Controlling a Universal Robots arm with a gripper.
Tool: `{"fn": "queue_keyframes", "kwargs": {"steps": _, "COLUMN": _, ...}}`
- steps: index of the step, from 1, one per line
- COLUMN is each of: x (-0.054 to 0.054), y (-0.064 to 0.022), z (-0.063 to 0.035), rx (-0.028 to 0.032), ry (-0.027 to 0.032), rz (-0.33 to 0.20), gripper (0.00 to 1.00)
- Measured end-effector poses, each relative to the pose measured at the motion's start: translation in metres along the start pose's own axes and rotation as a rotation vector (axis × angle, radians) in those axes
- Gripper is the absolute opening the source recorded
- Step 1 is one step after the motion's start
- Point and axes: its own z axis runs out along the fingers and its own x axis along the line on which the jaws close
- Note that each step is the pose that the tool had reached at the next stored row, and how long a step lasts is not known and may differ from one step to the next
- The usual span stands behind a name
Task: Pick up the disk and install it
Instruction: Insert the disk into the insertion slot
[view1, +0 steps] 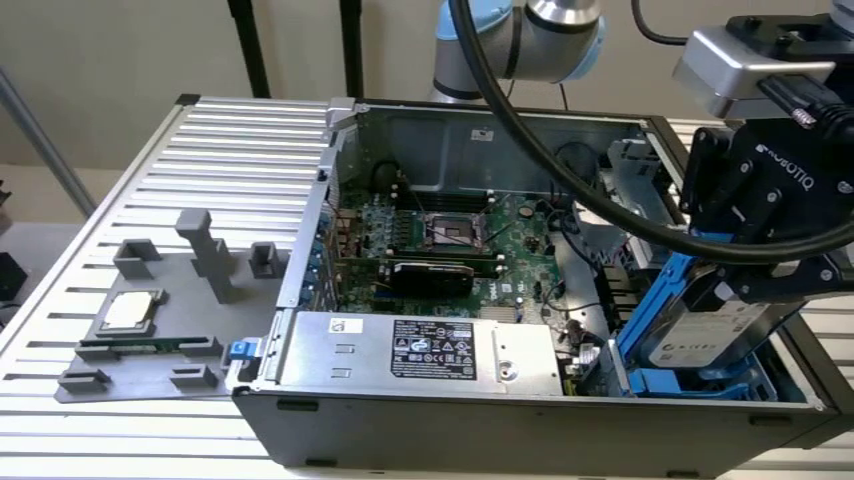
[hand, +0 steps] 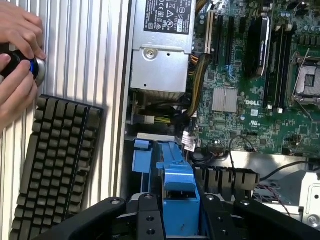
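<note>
The end effector (view1: 771, 290) is clamping the disk (view1: 710, 338), which is hanging just below it, long axis tilting down toward the case's blue bay (view1: 707, 384) on the exterior view's right. The exterior view is showing its white label (view1: 694, 348); the wrist view is showing a person's hand (hand: 19, 27) by a keyboard (hand: 55, 160)

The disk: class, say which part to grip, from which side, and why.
Grip the blue frame by its outer edges from above. The disk leans in the bay with its lower end sunk, so only the top is free; the tool clamps there.
</note>
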Motion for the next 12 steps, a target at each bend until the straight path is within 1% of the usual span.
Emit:
{"fn": "queue_keyframes", "kwargs": {"steps": 4, "x": 0.0000, "y": 0.0000, "z": 0.0024, "rx": 0.0000, "ry": 0.0001, "rz": -0.003, "gripper": 0.00}}
{"fn": "queue_keyframes", "kwargs": {"steps": 12, "x": 0.0008, "y": -0.0002, "z": 0.0101, "rx": -0.0001, "ry": 0.0000, "rz": -0.007, "gripper": 0.00}}
